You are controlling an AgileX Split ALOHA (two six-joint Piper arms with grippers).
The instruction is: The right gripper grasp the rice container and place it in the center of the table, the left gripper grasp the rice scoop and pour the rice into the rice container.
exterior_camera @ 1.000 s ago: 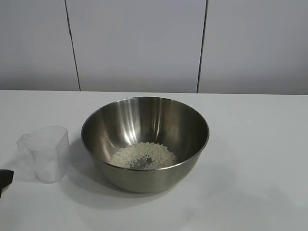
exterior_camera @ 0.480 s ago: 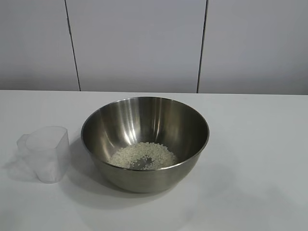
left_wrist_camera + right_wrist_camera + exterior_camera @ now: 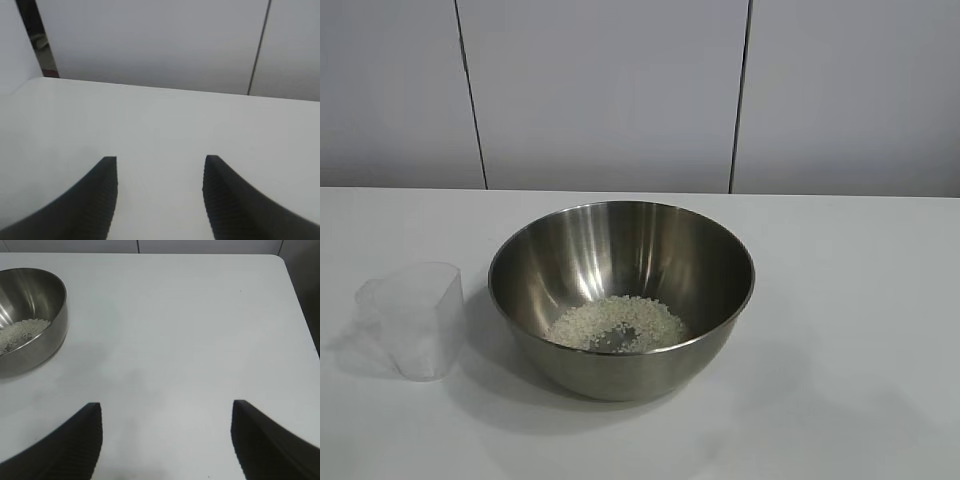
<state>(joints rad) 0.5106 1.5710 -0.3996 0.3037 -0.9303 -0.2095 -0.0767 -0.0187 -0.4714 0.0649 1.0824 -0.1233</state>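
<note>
I see rice (image 3: 617, 322) in rice container (image 3: 620, 295), frame centre; rice scoop (image 3: 412, 320) at left, upright; left gripper (image 3: 160, 172) and right gripper (image 3: 165, 427) both wide, holding nothing.

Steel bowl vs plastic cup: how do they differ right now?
The steel bowl is shiny, opaque metal; the plastic cup is see-through. The bowl is far bigger and wider. The bowl holds a heap of rice; the cup looks empty. Both stand upright on the table, neither held.
</note>
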